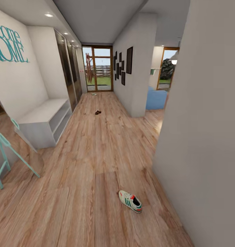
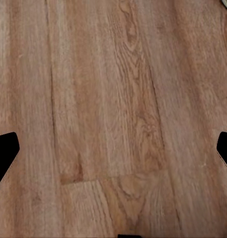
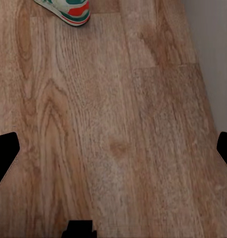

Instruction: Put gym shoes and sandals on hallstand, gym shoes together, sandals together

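Observation:
One cream-white gym shoe (image 1: pixel 130 201) with green stripes and a red-orange heel lies on the corridor floor (image 1: pixel 93 164) close to me, near the right wall. Its heel (image 3: pixel 68 10) shows beyond my right gripper (image 3: pixel 113 153), which hangs open over bare planks. My left gripper (image 2: pixel 113 148) is open too, above bare floor, with its dark fingertips (image 2: pixel 4 153) far apart. A brown sandal (image 1: pixel 97 112) lies further down the corridor. Near the glass door sits a small pale object (image 1: pixel 94 94), too small to identify. The pale hallstand (image 1: pixel 45 120) stands against the left wall, its bench top bare.
A mirrored wardrobe (image 1: pixel 67 72) follows the hallstand. A teal stand (image 1: pixel 4 154) leans at the near left. A white wall (image 1: pixel 206 137) closes the right side, with a pillar (image 1: pixel 138 68) and a blue sofa (image 1: pixel 155 97) beyond it.

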Controlling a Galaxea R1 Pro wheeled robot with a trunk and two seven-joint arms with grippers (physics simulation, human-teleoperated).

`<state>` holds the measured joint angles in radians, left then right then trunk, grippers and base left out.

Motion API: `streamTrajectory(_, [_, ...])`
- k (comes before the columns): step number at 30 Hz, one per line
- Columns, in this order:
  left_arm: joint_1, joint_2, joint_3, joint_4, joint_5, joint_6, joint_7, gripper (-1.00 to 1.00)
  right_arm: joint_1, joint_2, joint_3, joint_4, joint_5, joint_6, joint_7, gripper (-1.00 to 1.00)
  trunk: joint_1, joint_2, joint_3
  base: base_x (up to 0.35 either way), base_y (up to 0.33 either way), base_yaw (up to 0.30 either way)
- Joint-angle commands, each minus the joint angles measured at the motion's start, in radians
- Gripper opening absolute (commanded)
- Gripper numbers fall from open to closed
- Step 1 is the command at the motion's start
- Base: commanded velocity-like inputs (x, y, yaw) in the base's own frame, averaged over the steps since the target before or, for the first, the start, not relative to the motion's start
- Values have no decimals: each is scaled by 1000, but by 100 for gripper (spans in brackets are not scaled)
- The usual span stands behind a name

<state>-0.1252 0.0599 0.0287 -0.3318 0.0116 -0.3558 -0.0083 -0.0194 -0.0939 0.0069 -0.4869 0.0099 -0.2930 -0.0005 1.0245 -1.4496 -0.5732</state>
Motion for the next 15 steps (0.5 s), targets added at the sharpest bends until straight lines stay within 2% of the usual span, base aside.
streamTrajectory(1, [-1,0,2,1,1,-3,-1,100,-1,0,1,0,1,-3,0,100,1,0,-1,336,0,0])
streamTrajectory(7, [-1,0,2,1,1,-3,-1,100,-1,1,1,-2,0,-3,-1,100,1,0,-2,336,0,28])
streamTrajectory(15, [-1,0,2,1,1,-3,-1,100,-1,2,0,-3,0,-3,-4,100,1,0,-6,336,-22,185])
